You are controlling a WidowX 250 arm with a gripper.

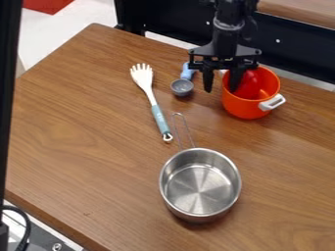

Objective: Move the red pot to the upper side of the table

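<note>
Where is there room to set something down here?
The table is bare left of the fork-like utensil and steel pan, and right of that pan, below the red pot. It's crowded up top, around the scoop, gripper and red pot.

Text, labels, brands, numbers, signs: none legible (no character can be made out on any surface).
</note>
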